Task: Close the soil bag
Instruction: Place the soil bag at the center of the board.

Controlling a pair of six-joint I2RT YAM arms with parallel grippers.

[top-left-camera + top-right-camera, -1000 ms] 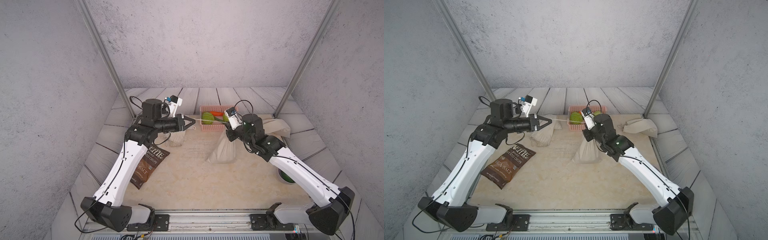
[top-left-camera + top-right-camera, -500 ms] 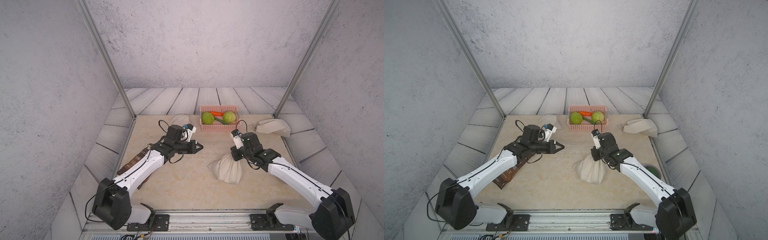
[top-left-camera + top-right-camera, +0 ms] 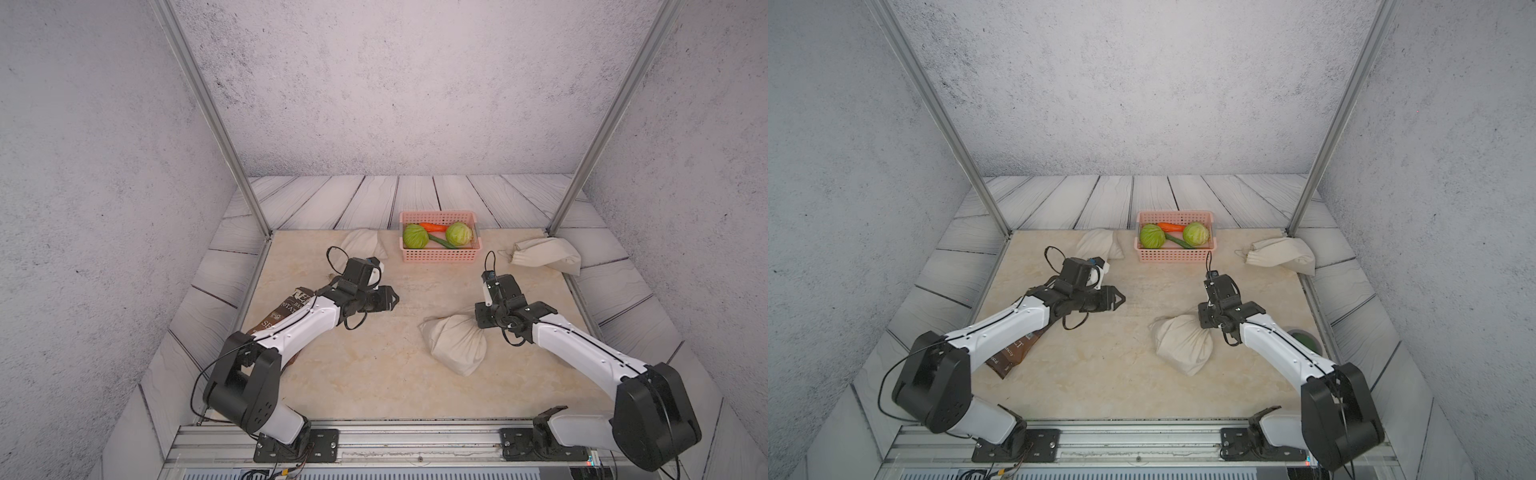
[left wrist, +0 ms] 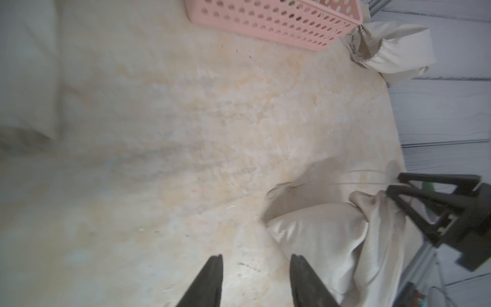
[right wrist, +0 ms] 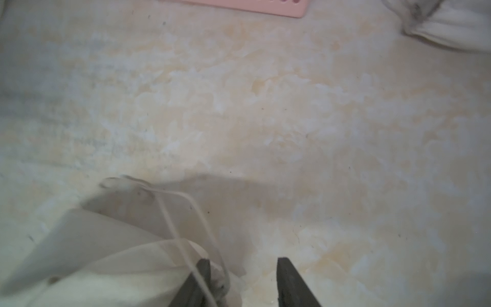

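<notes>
The soil bag (image 3: 455, 343) (image 3: 1183, 340) is a beige cloth sack lying on the table right of centre, with its neck gathered. My right gripper (image 3: 478, 316) (image 3: 1202, 318) sits at that neck. In the right wrist view it (image 5: 243, 261) is open. The thin drawstring (image 5: 186, 212) loops loosely over one finger (image 5: 203, 276), with nothing clamped. My left gripper (image 3: 395, 297) (image 3: 1122, 298) hovers low to the left of the bag, apart from it. Its jaws (image 4: 256, 257) are open and empty, with the bag (image 4: 332, 239) just beyond them.
A pink basket (image 3: 440, 257) with two cabbages, a carrot and a cucumber stands at the back centre. Other cloth bags lie at the back right (image 3: 544, 255) and back left (image 3: 363, 245). A brown chip bag (image 3: 286, 311) lies under the left arm. A green bowl (image 3: 1304, 340) sits by the right edge.
Both arms came down from holding the string taut up high between shut grippers. Both grippers have since opened and let go. The bag now lies nearer the front.
</notes>
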